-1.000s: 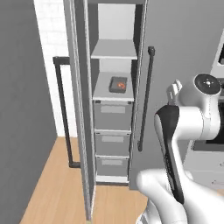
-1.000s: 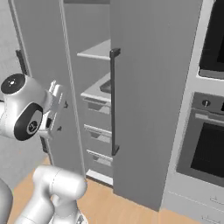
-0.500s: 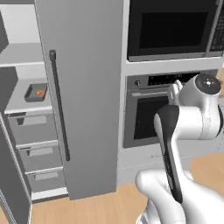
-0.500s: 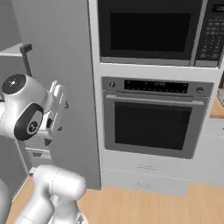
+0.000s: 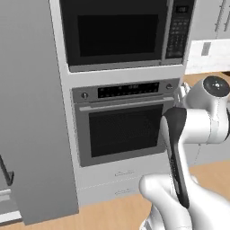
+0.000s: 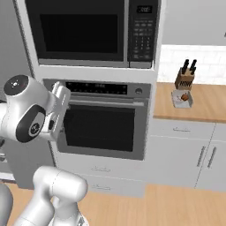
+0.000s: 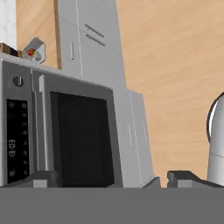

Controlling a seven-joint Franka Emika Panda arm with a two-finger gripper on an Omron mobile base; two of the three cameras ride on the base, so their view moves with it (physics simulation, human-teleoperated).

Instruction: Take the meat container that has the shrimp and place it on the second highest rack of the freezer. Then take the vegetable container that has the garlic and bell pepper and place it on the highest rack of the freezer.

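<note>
1. The gripper is holding nothing; its fingers are standing wide apart, facing the wall oven.
2. A microwave is sitting directly above the oven.
3. The vegetable container, with the red bell pepper inside, is resting on the wooden counter right of the oven, just in front of a knife block.
4. The freezer is standing left of the oven.
</note>
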